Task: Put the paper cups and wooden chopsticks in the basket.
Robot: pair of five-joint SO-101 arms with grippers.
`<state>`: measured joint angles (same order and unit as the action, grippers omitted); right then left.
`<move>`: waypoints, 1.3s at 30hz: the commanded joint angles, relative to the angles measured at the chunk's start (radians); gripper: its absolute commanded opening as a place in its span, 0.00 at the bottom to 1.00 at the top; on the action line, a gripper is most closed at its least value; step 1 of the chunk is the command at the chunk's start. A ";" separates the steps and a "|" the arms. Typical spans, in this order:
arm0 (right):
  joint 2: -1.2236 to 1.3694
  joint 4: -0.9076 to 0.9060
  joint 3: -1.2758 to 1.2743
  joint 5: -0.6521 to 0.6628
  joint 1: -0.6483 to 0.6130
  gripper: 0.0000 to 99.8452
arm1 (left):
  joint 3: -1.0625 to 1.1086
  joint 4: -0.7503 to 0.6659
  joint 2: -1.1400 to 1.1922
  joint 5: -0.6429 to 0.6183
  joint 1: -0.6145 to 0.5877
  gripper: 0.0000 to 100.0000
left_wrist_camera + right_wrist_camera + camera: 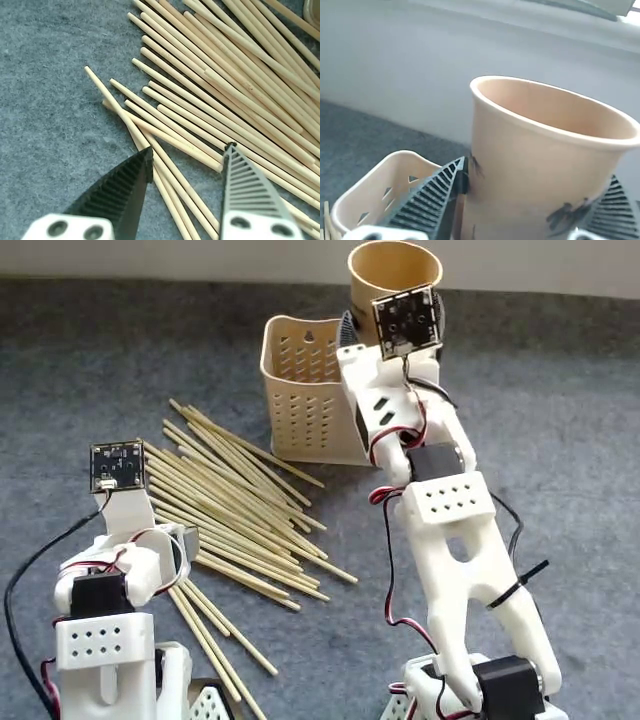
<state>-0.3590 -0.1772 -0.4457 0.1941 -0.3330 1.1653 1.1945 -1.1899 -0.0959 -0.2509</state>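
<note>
Two ribbed fingers of the left gripper [189,149] stand well apart over the near end of the chopsticks [210,90], holding nothing. The sticks lie loose on the grey carpet [80,360] in a rough fan, most of them side by side and some crossing. In the high view this pile [240,500] spreads from the left arm towards the basket [310,400], and a few sticks reach close to the basket's foot. The right gripper [537,170] is open around a paper cup [545,110], with one finger on each side of its wall. The cup [385,275] is upright with its mouth open upwards, just beside the basket's far corner. In the right wrist view its rim is higher than the basket's [375,185] rim.
</note>
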 commanded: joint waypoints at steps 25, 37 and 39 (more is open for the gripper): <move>-0.289 -0.303 0.087 0.025 -0.091 0.49 | 0.010 -0.018 -0.012 -0.011 -0.012 0.23; -0.177 -0.495 0.157 -0.017 -0.038 0.49 | 0.012 -0.018 -0.012 -0.011 -0.012 0.23; -0.177 -0.549 0.205 -0.041 -0.038 0.52 | 0.012 -0.018 -0.012 -0.011 -0.012 0.23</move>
<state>-0.5263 -0.6713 -0.3445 0.1834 -0.3836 1.1838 1.1899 -1.1899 -0.0959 -0.2509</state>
